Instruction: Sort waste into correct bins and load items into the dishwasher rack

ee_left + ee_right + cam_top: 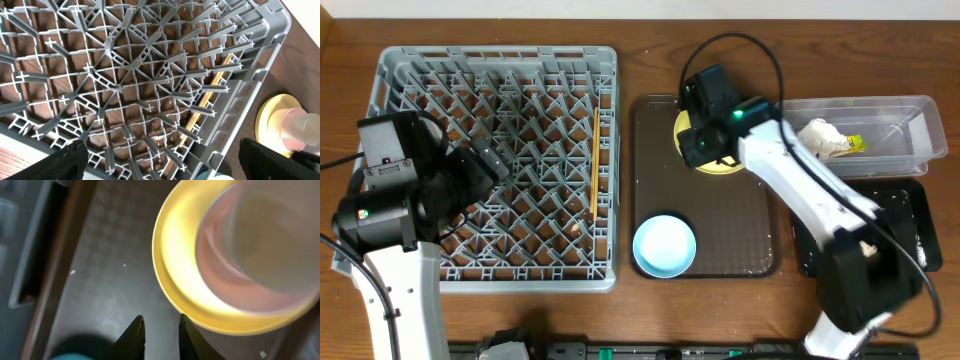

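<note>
The grey dishwasher rack (500,160) holds the two wooden chopsticks (593,165), which also show in the left wrist view (210,95). My left gripper (167,160) is wide open and empty above the rack's pegs (125,75). My right gripper (705,148) hovers low over the yellow plate (175,280), narrowly open and empty, its fingers (160,335) just off the plate's rim. A pink vessel (260,245), cup or bowl, stands on the plate. The light blue bowl (665,245) sits on the brown tray. The napkin (820,138) and the yellow-green packet (858,143) lie in the clear tub (910,110).
The dark brown serving tray (740,240) lies between the rack and the bins, with white specks on it (73,271). The black tray (910,215) lies at the right, partly under my right arm. Bare wooden table (640,60) runs along the back.
</note>
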